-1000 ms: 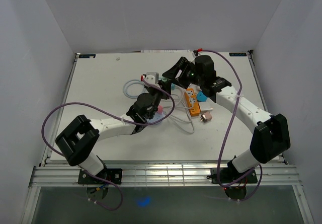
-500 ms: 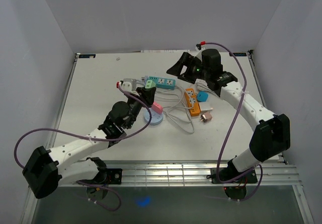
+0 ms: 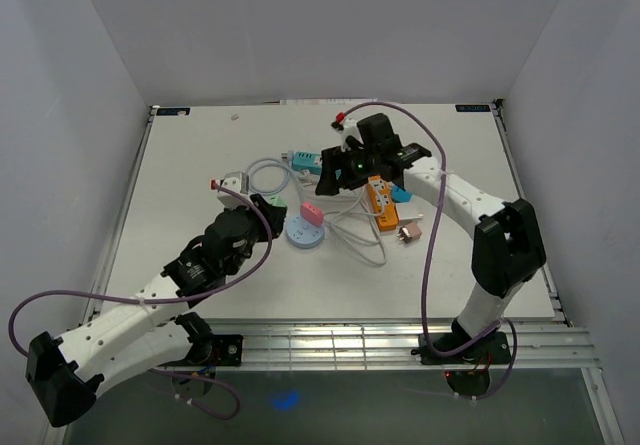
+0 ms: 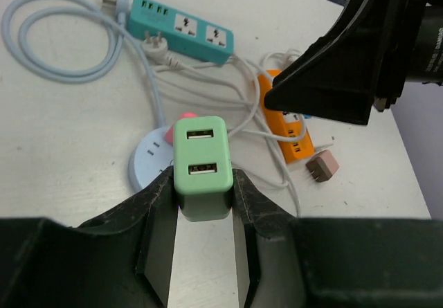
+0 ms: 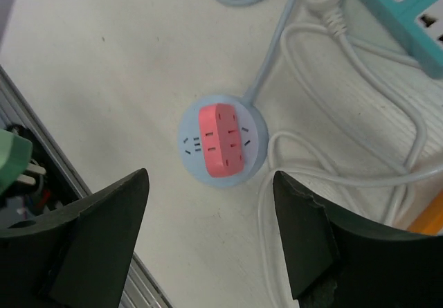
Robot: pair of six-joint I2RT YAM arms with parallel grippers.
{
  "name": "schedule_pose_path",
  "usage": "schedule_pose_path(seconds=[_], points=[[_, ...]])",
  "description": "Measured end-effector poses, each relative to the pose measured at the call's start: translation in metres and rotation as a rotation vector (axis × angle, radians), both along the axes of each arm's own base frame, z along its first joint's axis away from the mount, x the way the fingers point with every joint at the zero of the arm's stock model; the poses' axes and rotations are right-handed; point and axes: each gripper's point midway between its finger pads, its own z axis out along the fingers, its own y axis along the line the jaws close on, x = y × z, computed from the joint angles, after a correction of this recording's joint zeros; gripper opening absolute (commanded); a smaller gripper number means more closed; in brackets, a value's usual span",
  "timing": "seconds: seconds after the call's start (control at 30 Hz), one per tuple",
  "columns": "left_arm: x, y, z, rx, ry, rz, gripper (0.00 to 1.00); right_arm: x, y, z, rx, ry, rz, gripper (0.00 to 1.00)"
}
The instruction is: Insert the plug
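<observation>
- Left wrist view: the left gripper (image 4: 202,183) is about half open and clamps a mint-green rectangular USB charger plug (image 4: 201,166) between both fingers, by its long sides.
- The long axis of the plug runs along the fingers, away from the camera. Its face with two USB ports looks up at the camera. Its metal pins show only at the left edge of the right wrist view.
- The plug is over the white table (image 4: 69,135), just in front of a round light-blue socket base (image 4: 147,164). This base carries a pink rectangular adapter (image 5: 223,140) on top.
- Behind the base lie tangled white cables (image 4: 208,97). To their right are an orange power strip (image 4: 287,124) and a small brownish-pink plug (image 4: 322,165).
- Farthest is a teal power strip (image 4: 183,28), with a looped light-blue cable (image 4: 28,66) to its left.
- The right gripper (image 5: 209,183) is wide open and holds nothing. It hangs above the round base.
</observation>
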Motion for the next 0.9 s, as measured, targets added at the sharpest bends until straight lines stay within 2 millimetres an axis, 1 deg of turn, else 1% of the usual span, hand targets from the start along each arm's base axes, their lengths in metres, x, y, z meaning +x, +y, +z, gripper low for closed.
schedule_pose_path(seconds=[0.07,0.13,0.2,0.27,0.4,0.47,0.57,0.6,0.7,0.77,0.9], points=[[-0.004,0.007,-0.011,0.006,0.051,0.029,0.00,-0.013,0.015,-0.023,-0.070,0.001,0.094,0.76],[-0.008,0.015,-0.016,-0.001,0.080,0.058,0.00,-0.027,0.028,-0.041,-0.121,0.005,0.178,0.75],[-0.012,0.023,-0.015,-0.018,0.092,0.087,0.00,-0.038,0.037,-0.054,-0.158,-0.001,0.244,0.75],[-0.015,0.030,-0.015,-0.024,0.102,0.111,0.00,-0.043,0.042,-0.062,-0.192,-0.015,0.290,0.75],[-0.016,0.039,-0.022,0.008,0.151,0.158,0.00,-0.042,0.048,-0.074,-0.264,-0.049,0.318,0.75],[-0.016,0.041,-0.026,0.023,0.175,0.179,0.00,-0.038,0.050,-0.080,-0.303,-0.070,0.310,0.74],[-0.018,0.047,-0.032,0.034,0.196,0.206,0.00,-0.034,0.050,-0.091,-0.359,-0.089,0.293,0.68],[-0.019,0.049,-0.032,0.033,0.199,0.213,0.00,-0.033,0.048,-0.094,-0.376,-0.091,0.288,0.62],[-0.020,0.053,-0.029,0.020,0.192,0.228,0.00,-0.032,0.046,-0.101,-0.415,-0.099,0.277,0.56],[-0.020,0.055,-0.029,0.020,0.195,0.237,0.00,-0.030,0.046,-0.103,-0.436,-0.106,0.266,0.51],[-0.022,0.058,-0.040,0.046,0.233,0.265,0.00,-0.027,0.045,-0.111,-0.475,-0.107,0.229,0.41]])
